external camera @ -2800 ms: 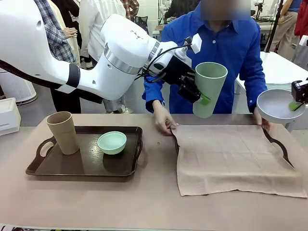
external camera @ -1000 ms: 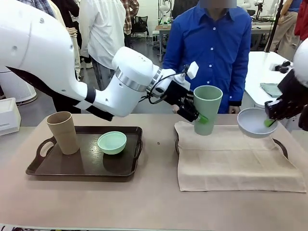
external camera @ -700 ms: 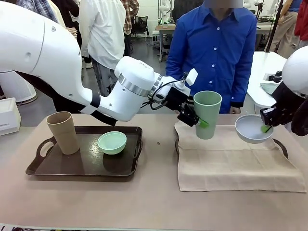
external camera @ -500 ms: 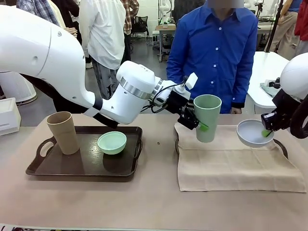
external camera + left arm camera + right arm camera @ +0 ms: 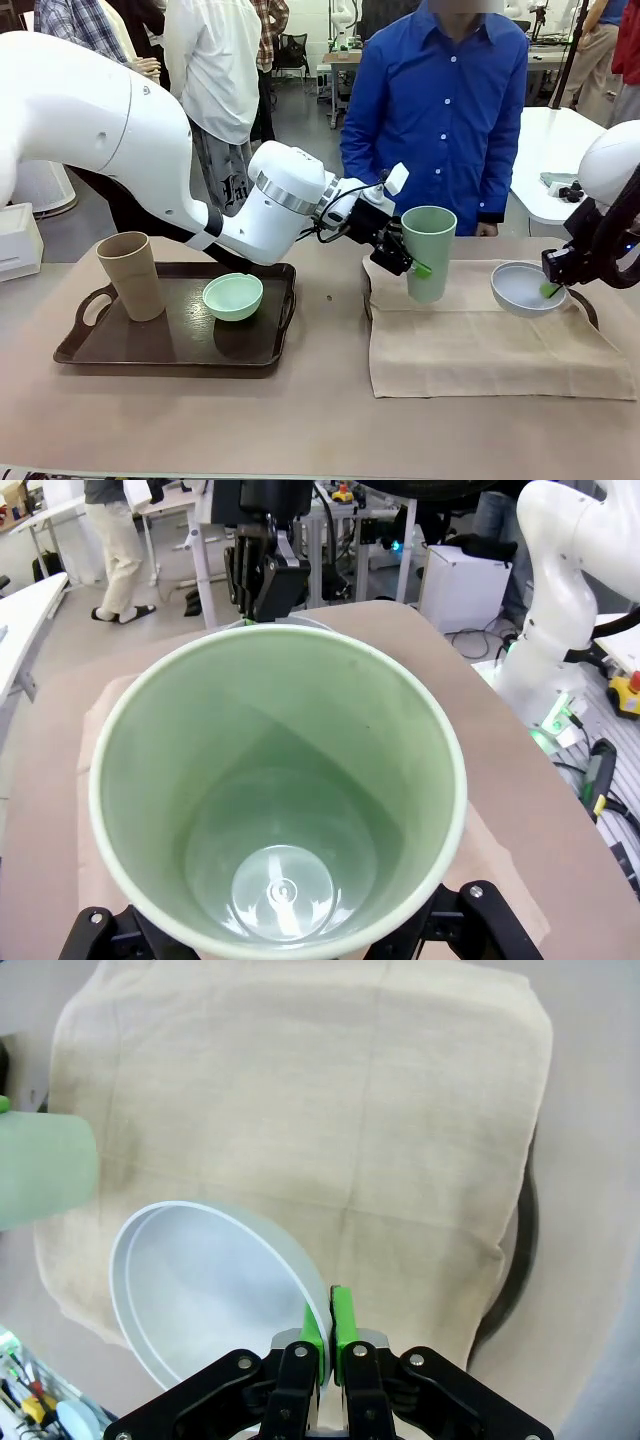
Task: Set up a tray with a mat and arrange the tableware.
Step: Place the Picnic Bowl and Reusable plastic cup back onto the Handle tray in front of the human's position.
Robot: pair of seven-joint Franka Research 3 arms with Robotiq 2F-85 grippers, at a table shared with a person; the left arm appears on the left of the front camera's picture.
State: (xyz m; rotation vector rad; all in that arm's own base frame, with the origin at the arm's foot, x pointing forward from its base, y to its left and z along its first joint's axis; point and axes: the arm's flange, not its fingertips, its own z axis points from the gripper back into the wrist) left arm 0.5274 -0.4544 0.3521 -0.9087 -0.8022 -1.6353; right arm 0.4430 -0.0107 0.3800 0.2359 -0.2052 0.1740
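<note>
**Cup and bowl held over the mat**

In the middle of the front view, the left gripper holds the pale green cup upright, jaws wide around it, over the tan mat. At the right, the right gripper pinches the rim of the white bowl, jaws tight. The tan cup and mint-green bowl sit on the dark tray at the left.

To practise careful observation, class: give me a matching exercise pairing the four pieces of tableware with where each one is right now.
Things:
1. tan cup
2. mint bowl
3. green cup
4. white bowl

Places:
A. rim pinched by right gripper
B. left end of tray
C. held by left gripper
D. right part of tray

Pairs: 1-B, 2-D, 3-C, 4-A
</note>
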